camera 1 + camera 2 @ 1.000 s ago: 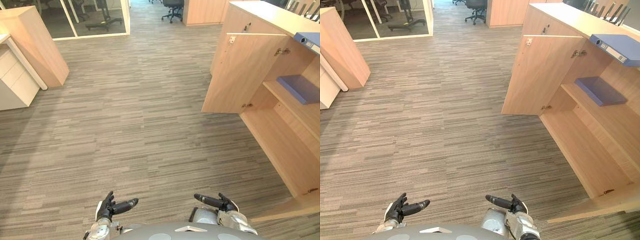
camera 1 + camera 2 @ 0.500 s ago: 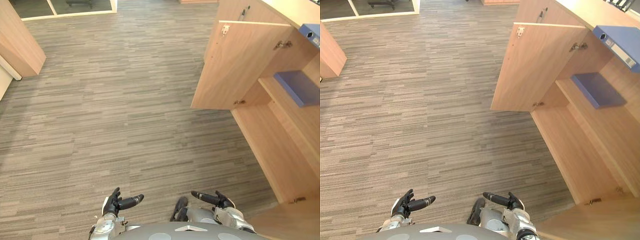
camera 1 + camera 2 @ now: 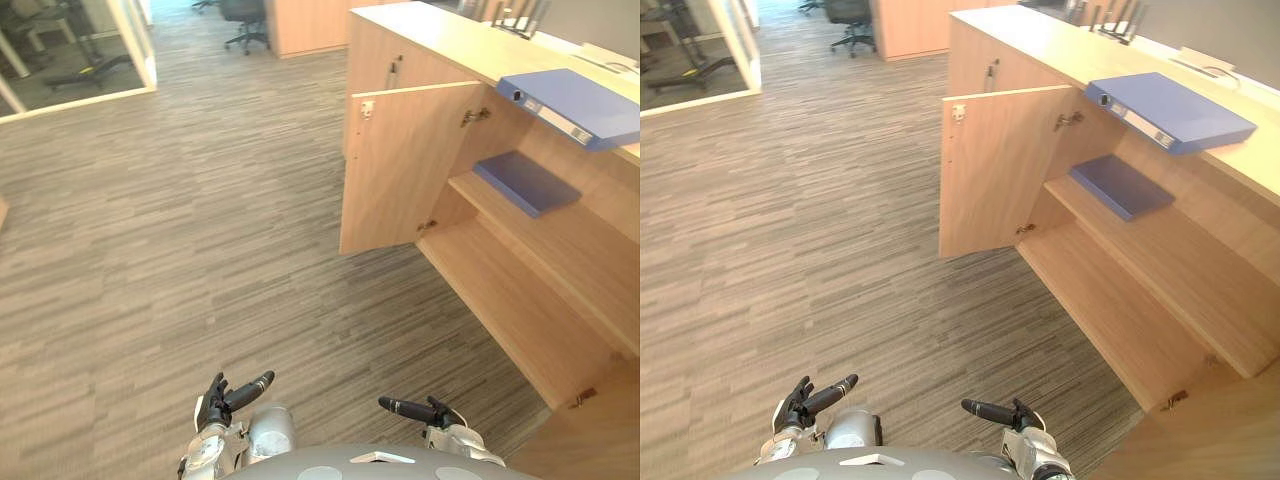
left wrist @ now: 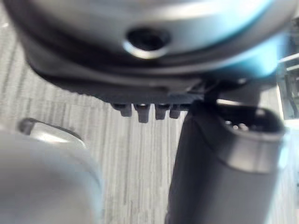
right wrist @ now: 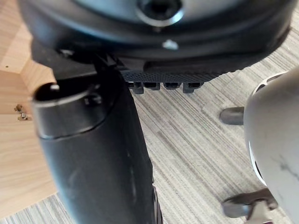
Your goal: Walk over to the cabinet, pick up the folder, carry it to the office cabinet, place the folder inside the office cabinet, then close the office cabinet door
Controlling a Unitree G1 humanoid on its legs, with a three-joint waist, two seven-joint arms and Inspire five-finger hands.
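A blue ring-binder folder (image 3: 570,95) lies flat on top of the wooden office cabinet (image 3: 440,45) at the right. Below it the cabinet door (image 3: 405,165) stands open, swung out over the carpet. Inside, a second flat blue folder (image 3: 1122,186) rests on the upper shelf. My left hand (image 3: 225,395) and right hand (image 3: 420,409) sit low at the near edge, well short of the cabinet. Both have straight fingers and hold nothing; in the wrist views there is carpet past the left hand (image 4: 219,158), and carpet and the wooden cabinet past the right hand (image 5: 93,154).
Striped grey carpet (image 3: 180,230) stretches wide between me and the cabinet. The cabinet's bare lower shelf (image 3: 520,310) runs along the right. A glass partition (image 3: 80,50) stands far left and a black office chair (image 3: 243,12) at the back. Dark upright items (image 3: 1110,15) stand on the cabinet's far end.
The whole picture has swung toward the cabinet, which now sits nearer the middle with its top folder fully in sight. Both hands keep the same open pose.
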